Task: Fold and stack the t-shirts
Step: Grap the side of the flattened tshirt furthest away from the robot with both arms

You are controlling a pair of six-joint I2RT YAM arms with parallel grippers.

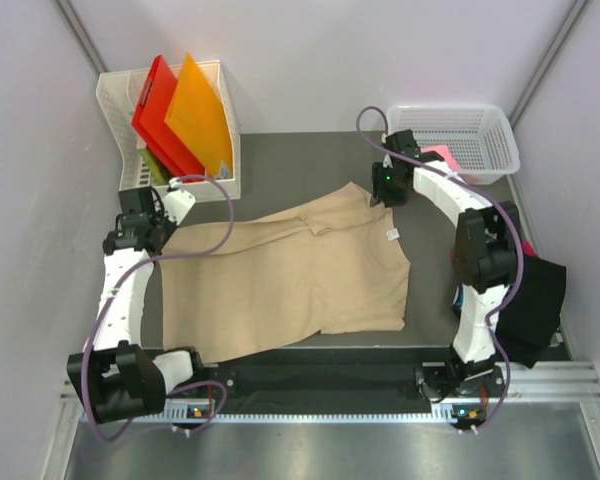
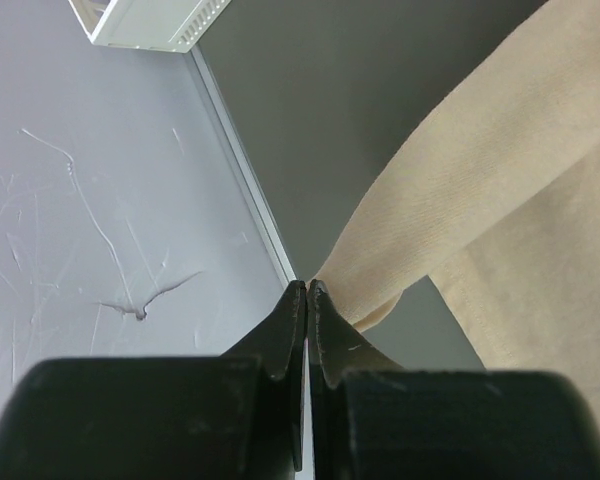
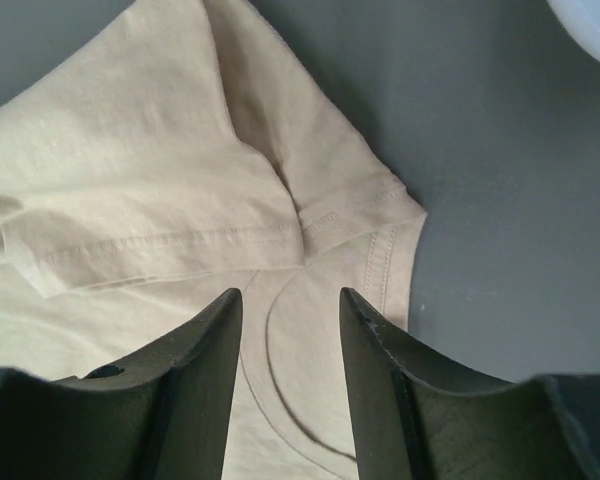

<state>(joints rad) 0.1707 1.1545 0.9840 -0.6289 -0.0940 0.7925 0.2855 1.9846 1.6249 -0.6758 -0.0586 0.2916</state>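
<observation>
- Top external view — tan t-shirt [image 1: 300, 270] spread flat on the bench [image 1: 300, 160].
- Left fingers [image 2: 292, 335] together, pinching its far-left corner; right fingers [image 3: 195, 380] apart above the collar.
- Soft, limp cloth — probably best taken at hems or corners.

Robot lab test cell: plain white partition walls [image 1: 30, 150], aluminium mounting rail [image 1: 570, 385], dark grey work mat [image 1: 300, 165]

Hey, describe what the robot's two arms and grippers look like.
Both the left arm and right arm have white links, black joints and a looping purple cable. The left gripper and right gripper have tapered black fingers. A green light glows on the right wrist.
</observation>
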